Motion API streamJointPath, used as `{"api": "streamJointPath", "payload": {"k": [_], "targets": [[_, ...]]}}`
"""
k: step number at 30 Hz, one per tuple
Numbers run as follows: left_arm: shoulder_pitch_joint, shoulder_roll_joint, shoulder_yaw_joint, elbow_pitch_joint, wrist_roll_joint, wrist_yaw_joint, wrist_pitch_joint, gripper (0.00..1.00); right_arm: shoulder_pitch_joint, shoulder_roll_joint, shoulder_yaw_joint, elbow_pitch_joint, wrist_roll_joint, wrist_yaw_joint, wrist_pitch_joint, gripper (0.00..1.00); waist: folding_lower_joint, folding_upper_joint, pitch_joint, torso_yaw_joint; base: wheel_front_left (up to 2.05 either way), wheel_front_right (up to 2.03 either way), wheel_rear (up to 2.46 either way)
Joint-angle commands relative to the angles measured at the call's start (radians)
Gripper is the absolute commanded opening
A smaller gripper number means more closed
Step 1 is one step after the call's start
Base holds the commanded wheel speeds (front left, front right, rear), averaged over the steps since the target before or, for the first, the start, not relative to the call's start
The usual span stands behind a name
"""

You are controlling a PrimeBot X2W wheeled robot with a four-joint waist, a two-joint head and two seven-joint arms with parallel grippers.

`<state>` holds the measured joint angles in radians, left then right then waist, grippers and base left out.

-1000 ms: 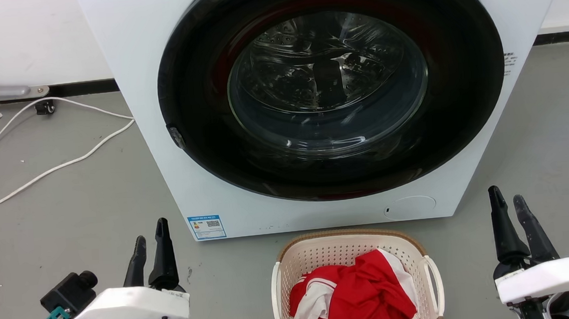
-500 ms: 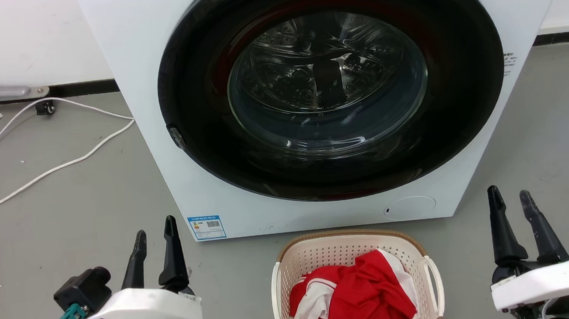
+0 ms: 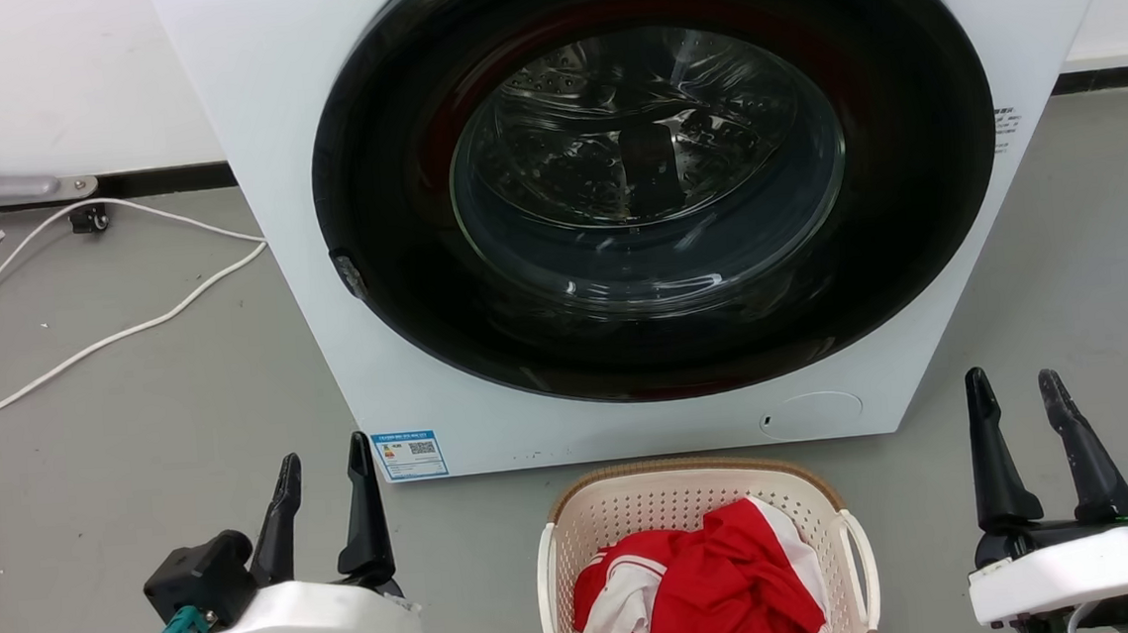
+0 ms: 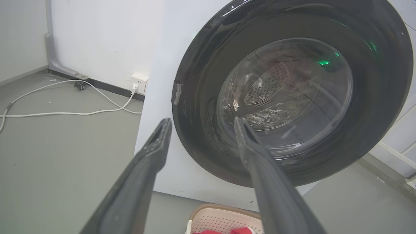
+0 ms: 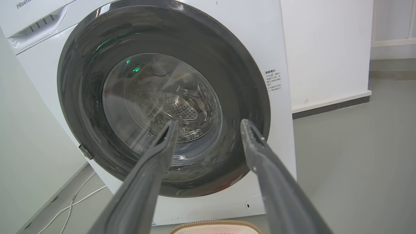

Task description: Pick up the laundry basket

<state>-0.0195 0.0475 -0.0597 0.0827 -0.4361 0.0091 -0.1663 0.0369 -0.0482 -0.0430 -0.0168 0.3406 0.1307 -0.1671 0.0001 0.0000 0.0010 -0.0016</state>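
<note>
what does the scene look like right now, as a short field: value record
washer: white front-loading washing machine, dark round door shut
basket: cream perforated plastic laundry basket with brown woven-look rim, on the grey floor in front of the washing machine
contents: crumpled red and white garment
left claw: open, empty, left of the basket, apart from it
right claw: open, empty, right of the basket, apart from it
other: white cable lying on the floor at left

Perforated cream plastic laundry basket (image 3: 637,510), red cloth (image 3: 712,584), glossy glass washer door (image 3: 648,167), matt floor (image 3: 133,406)
</note>
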Motion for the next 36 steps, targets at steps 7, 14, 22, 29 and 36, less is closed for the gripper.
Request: {"api": "streamJointPath", "payload": {"k": [7, 14, 22, 29, 36], "targets": [[0.009, 0.003, -0.013, -0.013, 0.083, 0.007, -0.024, 1.0, 0.01, -0.003, 0.007, -0.027, -0.077, 0.0, -0.022, 1.0, -0.0001, 0.0, 0.0, -0.001, 0.0, 0.0, 0.0], [0.013, 0.003, -0.023, -0.008, 0.142, 0.009, -0.039, 1.0, 0.021, -0.003, 0.009, -0.034, -0.133, 0.0, -0.038, 1.0, -0.0001, 0.0, 0.002, -0.003, 0.0, 0.0, 0.0], [0.018, 0.004, -0.031, 0.005, 0.203, 0.015, -0.055, 1.0, 0.029, -0.003, 0.011, -0.026, -0.182, 0.0, -0.056, 1.0, -0.0001, 0.0, 0.001, -0.003, 0.0, 0.0, 0.0], [0.026, 0.004, -0.038, 0.014, 0.251, 0.018, -0.069, 1.0, 0.038, -0.003, 0.012, -0.023, -0.227, 0.0, -0.068, 1.0, -0.0001, 0.0, 0.001, -0.002, 0.0, 0.0, 0.0], [0.029, 0.004, -0.043, 0.018, 0.295, 0.022, -0.08, 1.0, 0.044, -0.003, 0.013, -0.024, -0.262, 0.0, -0.079, 1.0, -0.0001, 0.0, 0.002, -0.003, 0.0, 0.0, 0.0]]}}
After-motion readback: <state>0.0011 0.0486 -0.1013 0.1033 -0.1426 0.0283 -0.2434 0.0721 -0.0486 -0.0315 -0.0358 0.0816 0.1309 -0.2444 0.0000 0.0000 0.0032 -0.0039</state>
